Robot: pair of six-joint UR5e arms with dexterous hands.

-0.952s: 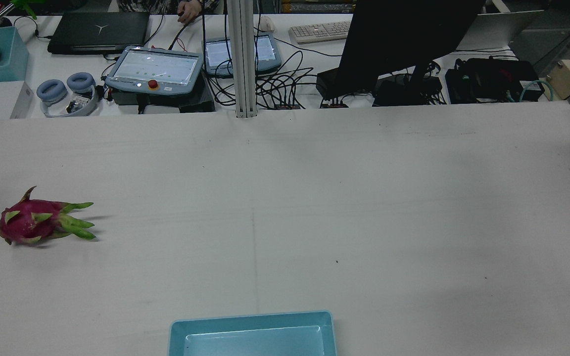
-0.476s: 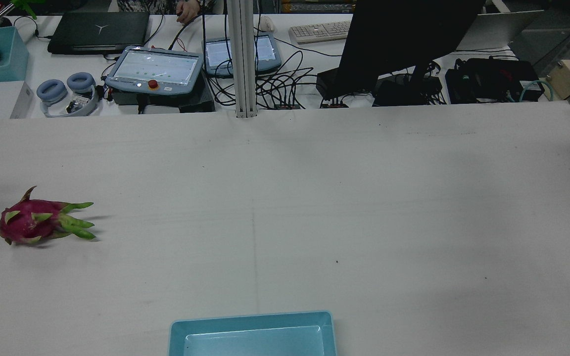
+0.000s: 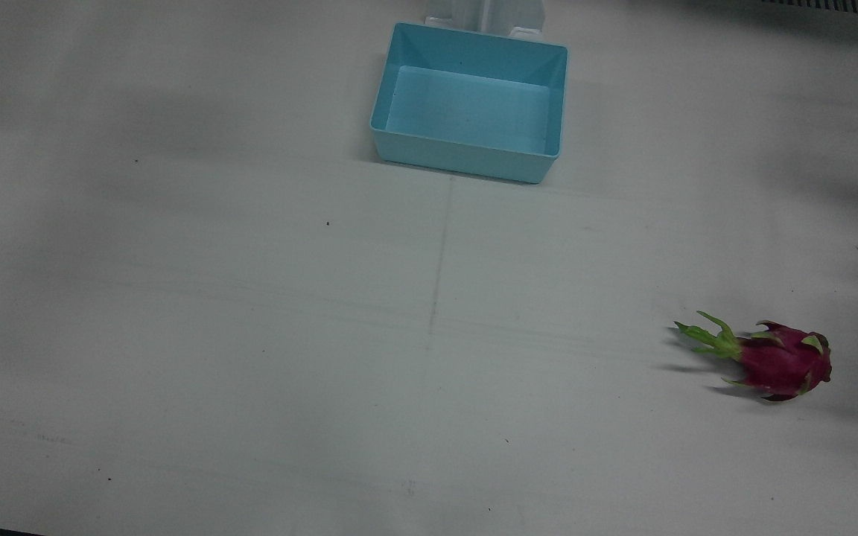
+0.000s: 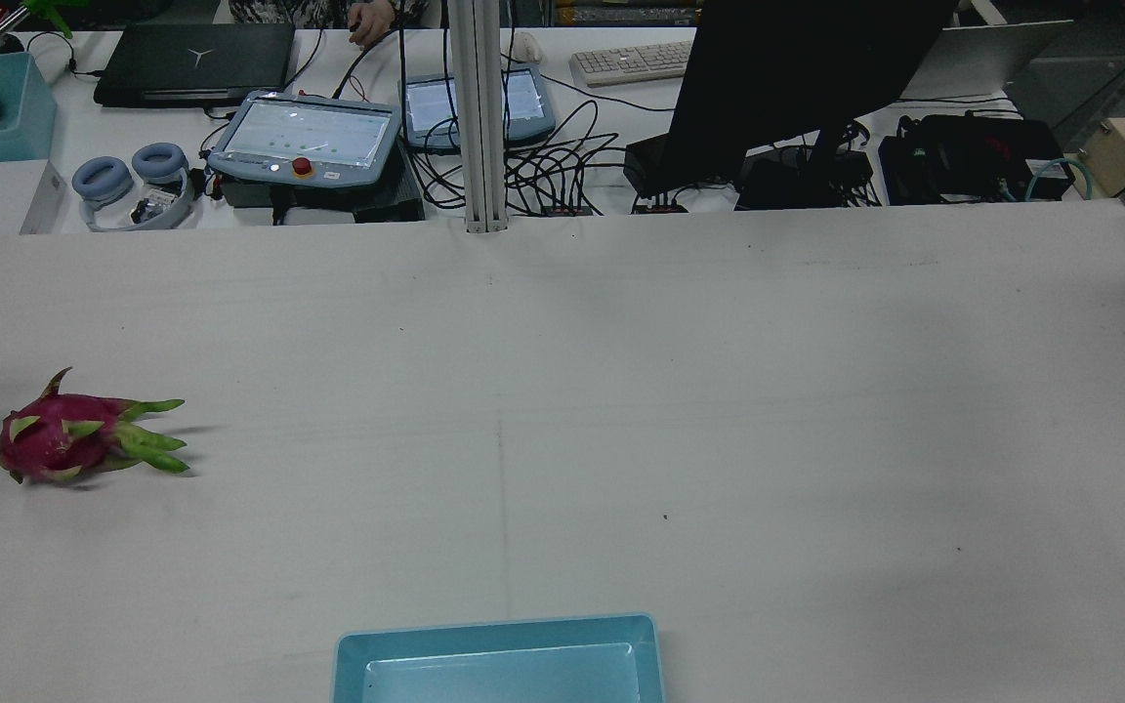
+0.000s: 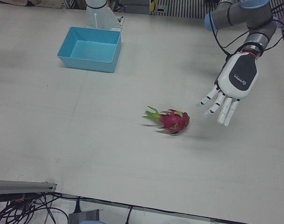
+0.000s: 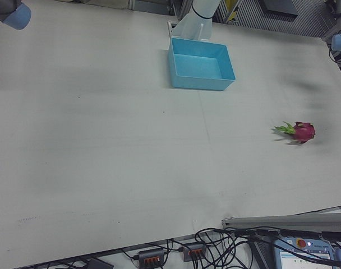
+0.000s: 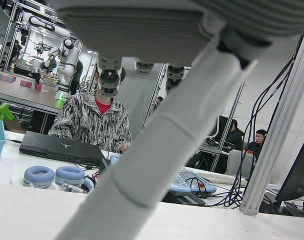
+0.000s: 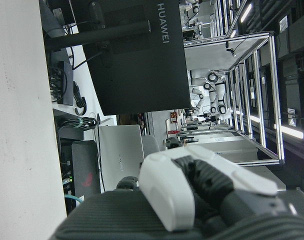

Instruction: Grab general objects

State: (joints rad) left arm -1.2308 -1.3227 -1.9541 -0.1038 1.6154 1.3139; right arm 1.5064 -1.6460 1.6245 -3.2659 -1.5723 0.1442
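**Inspector A:** Start at the left hand (image 5: 230, 86). It hangs above the table (image 5: 86, 135), palm down, fingers (image 5: 224, 108) pointing nearly level, holding nothing. It is off to one side of the dragon fruit (image 5: 172, 121), near it but clearly apart. I judge this a pre-grasp posture.

**Inspector B:** And the fruit itself?

**Inspector A:** It lies on its side on the bare table, on the left arm's half, green leafy end towards the centre line, rounded magenta end towards the hand. The hand therefore faces the plump part and not the spikes. The blue bin (image 5: 90, 48) sits empty at the robot's edge of the table, well apart from the fruit; presumably the drop-off, though the task does not say so.

**Inspector B:** The right hand?

**Inspector A:** Its own camera shows only part of it (image 8: 202, 192), close up: pale and dark shells against the monitor (image 8: 137, 55). I cannot tell whether the fingers are spread or curled. The right-front view catches just an arm joint at its top corner.

**Inspector B:** Other limits?

**Inspector A:** The rear and front views show no hand at all. The left hand camera is filled by blurred fingers and looks across to the operators' desk; the fruit is absent from it.
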